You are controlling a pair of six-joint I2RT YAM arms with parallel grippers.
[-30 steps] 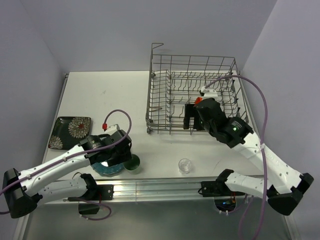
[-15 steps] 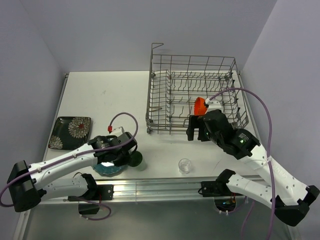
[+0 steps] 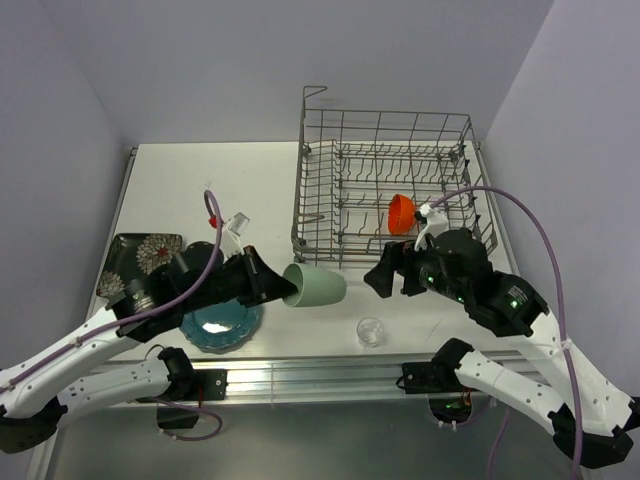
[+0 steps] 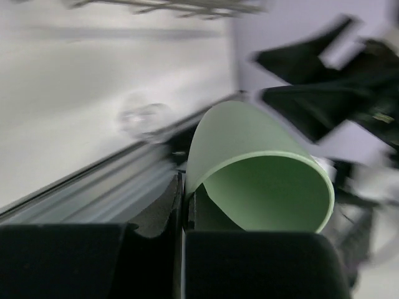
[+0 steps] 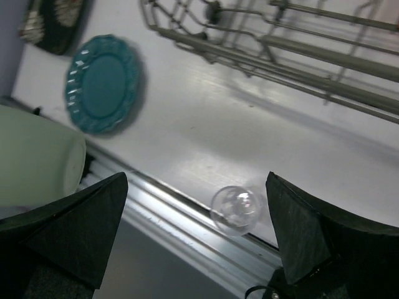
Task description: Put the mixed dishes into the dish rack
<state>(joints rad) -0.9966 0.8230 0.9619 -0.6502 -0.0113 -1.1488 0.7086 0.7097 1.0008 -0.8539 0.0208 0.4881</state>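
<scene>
My left gripper is shut on the rim of the pale green cup, which it holds sideways above the table; in the left wrist view one finger sits inside the cup and one outside. The teal plate lies below the left arm, and the black flowered plate is partly hidden behind it. The orange-red bowl sits in the dish rack. My right gripper hangs open in front of the rack, above the small clear glass, which shows between its fingers.
An aluminium rail runs along the table's near edge, just beyond the glass. Walls close in at the back and both sides. The right wrist view also shows the teal plate, the cup and the rack's lower wires.
My left gripper shut on the cup's rim, lifted it off the table and swung right toward the rack. My right arm drew back out of the rack, leaving the orange-red bowl inside.
</scene>
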